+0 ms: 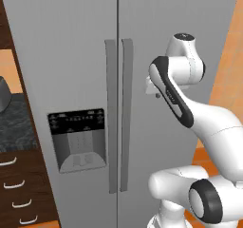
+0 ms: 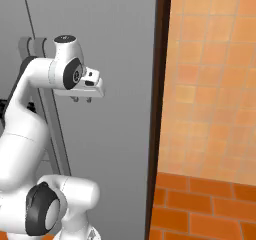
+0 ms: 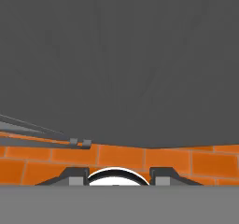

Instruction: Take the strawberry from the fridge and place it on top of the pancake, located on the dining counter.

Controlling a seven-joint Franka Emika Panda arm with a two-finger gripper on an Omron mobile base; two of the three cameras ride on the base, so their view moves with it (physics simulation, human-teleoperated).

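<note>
Left base view: fridge (image 1: 71,56) doors closed, drawers (image 1: 19,194) alongside.

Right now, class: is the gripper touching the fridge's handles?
Apart. In the right base view the gripper hangs in front of the fridge door, with plain grey door between it and the handles.

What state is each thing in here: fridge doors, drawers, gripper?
fridge: both doors shut, handles side by side, untouched.
gripper: open, empty, pointing down in front of the right door, clear of the handles.
drawers: shut.
dispenser panel: nothing in its recess.
</note>
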